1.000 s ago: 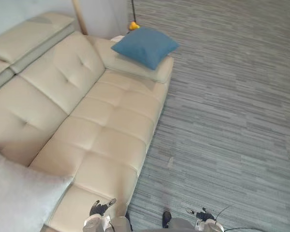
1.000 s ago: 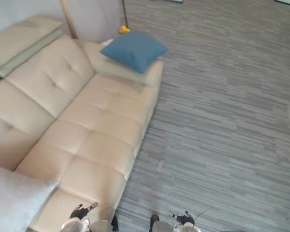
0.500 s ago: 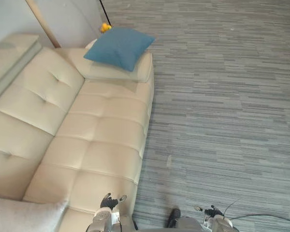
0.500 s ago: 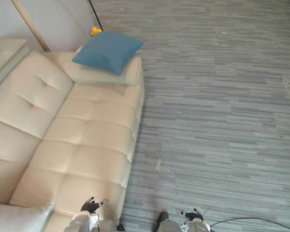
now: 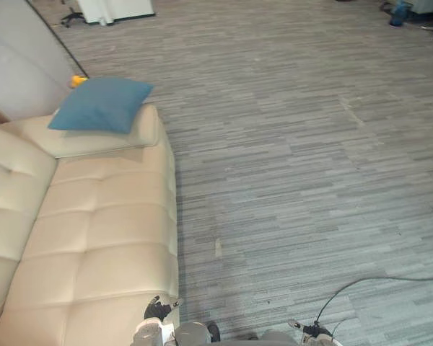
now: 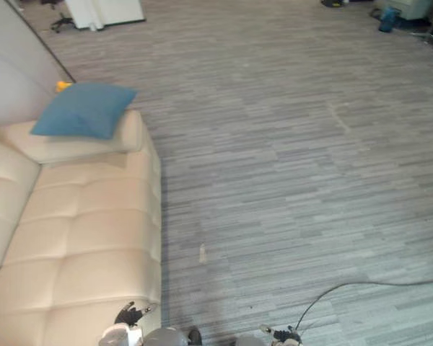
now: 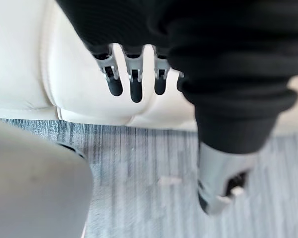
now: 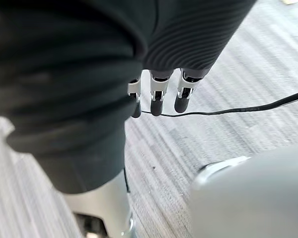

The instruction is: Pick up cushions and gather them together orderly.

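Fingers [image 7: 134, 87] of the left hand [image 5: 157, 311] hang straight and loose, gripping nothing, just over the front edge of the cream sofa [image 5: 94, 238], with the thumb apart from them above the floor [image 5: 289, 144]. The right hand [image 5: 312, 331] is low at the robot's right side; its fingers [image 8: 156, 101] are likewise relaxed and empty, above the grey striped floor and well away from the sofa.

The sofa's tufted seat runs away from the left hand toward its far end, where a broad padded armrest [image 5: 141, 133] closes it off. A blue cushion [image 5: 101, 104] lies flat on that armrest, one corner reaching past the armrest's outer edge, well apart from both hands. Just behind the cushion, near the wall, sits a small yellow object [image 5: 77, 81], too small to identify.
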